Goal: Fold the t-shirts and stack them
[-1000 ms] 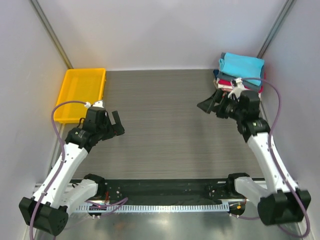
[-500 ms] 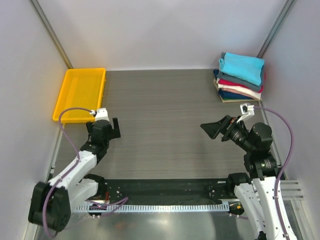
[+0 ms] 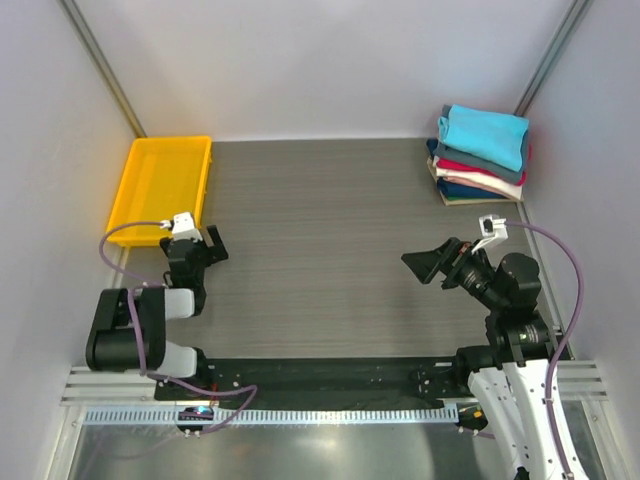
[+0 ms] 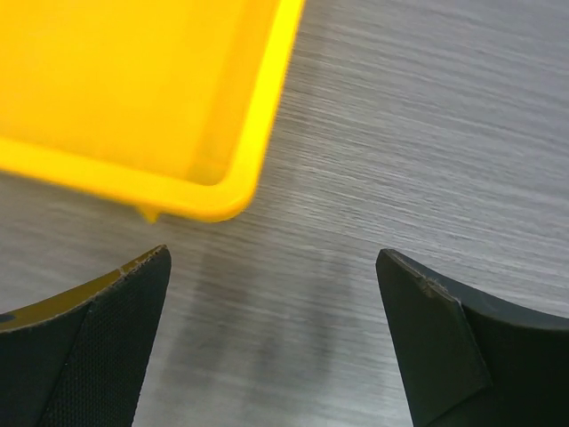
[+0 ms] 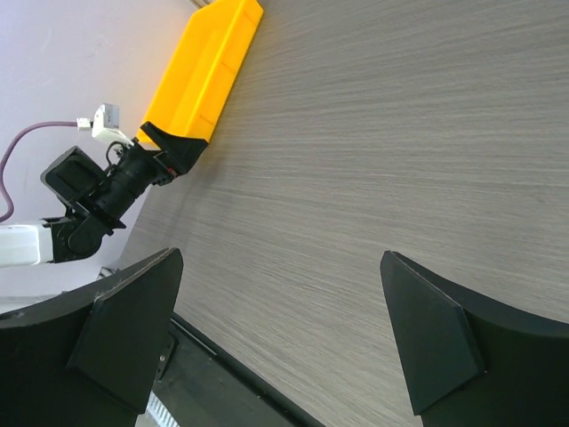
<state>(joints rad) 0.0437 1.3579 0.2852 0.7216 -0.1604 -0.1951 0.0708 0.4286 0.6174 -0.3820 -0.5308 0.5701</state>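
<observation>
Neatly, the turquoise t-shirt (image 3: pixel 487 132) lies folded atop the stack of t-shirts (image 3: pixel 478 178) in the table's (image 3: pixel 320 200) far right corner.
The right gripper (image 3: pixel 432 262) hangs well short of the pile, the left gripper (image 4: pixel 271 260) just off the yellow tray's (image 4: pixel 258 151) corner, both with fingers spread and empty. No loose shirt shows, so the job looks done; any parking move should keep wide of the stack.

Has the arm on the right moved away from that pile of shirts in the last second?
Yes. The right gripper has pulled back toward the near edge of the table, away from the stacked t-shirts.
</observation>
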